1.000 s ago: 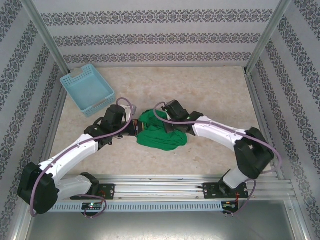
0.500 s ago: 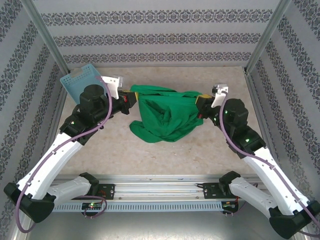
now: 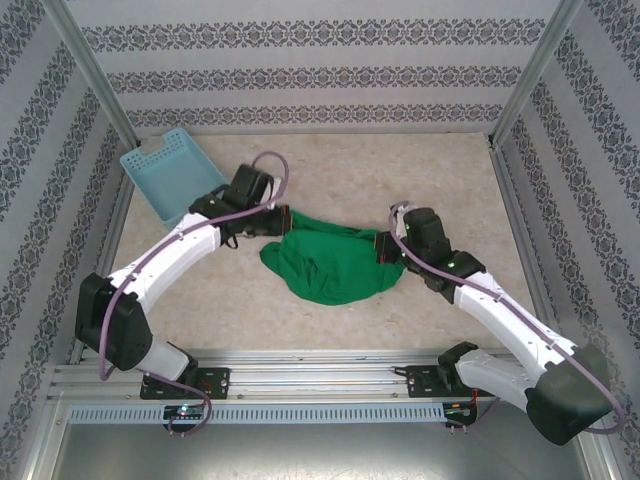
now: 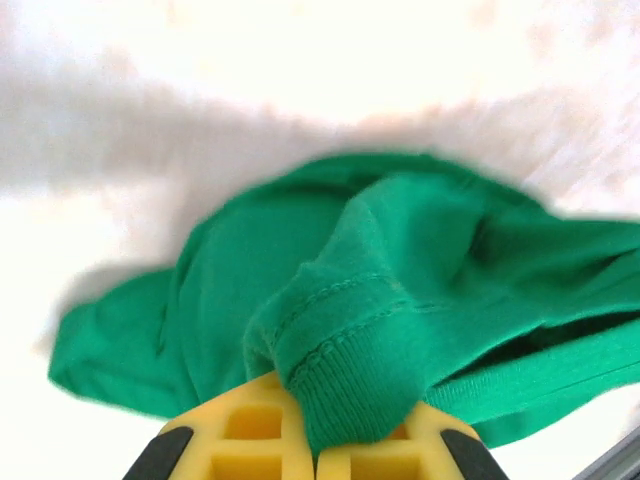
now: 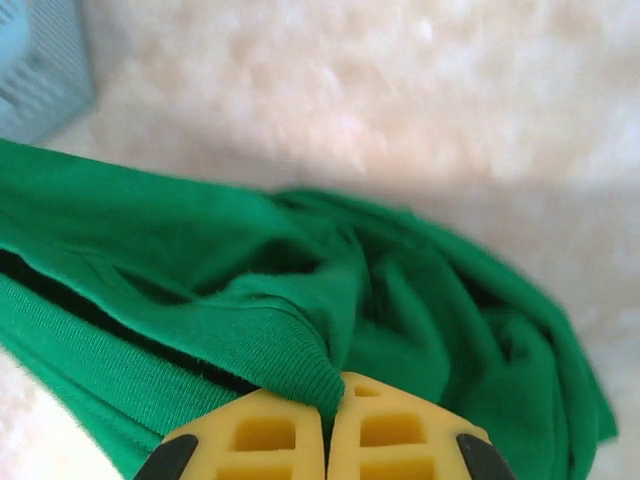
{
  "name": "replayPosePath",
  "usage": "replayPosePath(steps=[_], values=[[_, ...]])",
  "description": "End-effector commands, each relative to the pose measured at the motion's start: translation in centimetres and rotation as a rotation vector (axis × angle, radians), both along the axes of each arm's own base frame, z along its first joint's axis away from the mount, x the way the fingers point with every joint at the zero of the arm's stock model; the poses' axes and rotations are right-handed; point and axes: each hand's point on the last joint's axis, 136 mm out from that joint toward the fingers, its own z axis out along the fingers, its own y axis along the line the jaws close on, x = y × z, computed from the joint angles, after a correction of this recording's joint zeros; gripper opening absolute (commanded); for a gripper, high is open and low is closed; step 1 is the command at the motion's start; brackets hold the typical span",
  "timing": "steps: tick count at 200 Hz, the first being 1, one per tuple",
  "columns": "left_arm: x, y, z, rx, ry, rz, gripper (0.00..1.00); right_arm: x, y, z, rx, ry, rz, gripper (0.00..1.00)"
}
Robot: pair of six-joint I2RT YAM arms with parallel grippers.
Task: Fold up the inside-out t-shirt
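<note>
Bright green t-shirt point(image 3: 335, 265), light blue basket point(image 3: 170, 180), yellow jaws, marbled beige table point(image 3: 420, 170), floral-striped walls point(image 3: 300, 70).

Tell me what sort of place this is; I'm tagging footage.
Likely a robot test cell: patterned wall panels in aluminium framing enclose a marble-look tabletop, with two arms bolted to a rail.

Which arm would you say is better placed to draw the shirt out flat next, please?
Right, probably. Both are shut on the t-shirt, but the right gripper has bare table beside it, while the left gripper sits close to the basket.
</note>
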Motion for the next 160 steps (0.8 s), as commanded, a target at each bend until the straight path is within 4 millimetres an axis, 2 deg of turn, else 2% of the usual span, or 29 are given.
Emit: replayPosePath(steps=[1, 5, 6, 22, 27, 41, 53, 61, 69, 80, 99, 116, 132, 145, 160], values=[[3.5, -0.2, 11.0, -0.091, -0.247, 0.039, 0.0, 2.1, -2.1, 11.5, -0.089, -0.279, -0.052, 0.0], [4.0, -0.2, 12.4, -0.092, -0.275, 0.043, 0.0, 2.2, -2.7, 12.5, -0.106, -0.298, -0.077, 0.0], [4.1, -0.3, 12.7, -0.092, -0.282, 0.045, 0.0, 2.2, -2.9, 13.4, -0.107, -0.314, -0.087, 0.0], [5.2, -0.2, 17.9, -0.113, -0.38, 0.067, 0.0, 2.0, -4.5, 17.3, -0.114, -0.386, -0.153, 0.0], [5.0, -0.4, 19.7, -0.142, -0.419, 0.058, 0.0, 1.6, -4.7, 18.5, -0.103, -0.414, -0.158, 0.0], [3.4, -0.8, 23.8, -0.255, -0.544, 0.012, 0.0, 0.2, -4.1, 20.4, -0.054, -0.468, -0.111, 0.0], [1.9, -0.6, 25.1, -0.315, -0.626, -0.008, 0.0, -1.3, -3.0, 20.8, -0.007, -0.506, -0.054, 0.0], [1.1, -0.3, 24.6, -0.321, -0.644, -0.013, 0.0, -2.3, -2.2, 20.4, 0.008, -0.523, -0.015, 0.0], [0.7, 0.0, 23.1, -0.303, -0.628, -0.011, 0.0, -3.2, -1.2, 19.2, 0.008, -0.521, 0.027, 0.0], [0.5, 0.6, 19.8, -0.263, -0.556, 0.013, 0.0, -4.0, 0.1, 16.6, 0.003, -0.491, 0.064, 0.0], [-0.5, 1.6, 11.8, -0.199, -0.357, 0.072, 0.0, -5.0, 3.3, 9.3, 0.023, -0.357, 0.151, 0.0], [-2.4, 2.5, 3.7, -0.144, -0.188, 0.102, 0.0, -6.1, 5.5, 1.6, 0.024, -0.179, 0.187, 0.0], [-4.3, 4.2, -3.1, -0.056, -0.051, 0.148, 0.0, -7.5, 7.0, -4.0, 0.014, -0.058, 0.211, 0.0], [-5.7, 5.4, -6.9, 0.005, 0.027, 0.174, 0.0, -8.2, 7.7, -7.0, 0.001, 0.001, 0.222, 0.0], [-6.6, 6.8, -9.2, 0.075, 0.076, 0.212, 0.0, -8.3, 8.1, -8.3, -0.027, 0.029, 0.236, 0.01]])
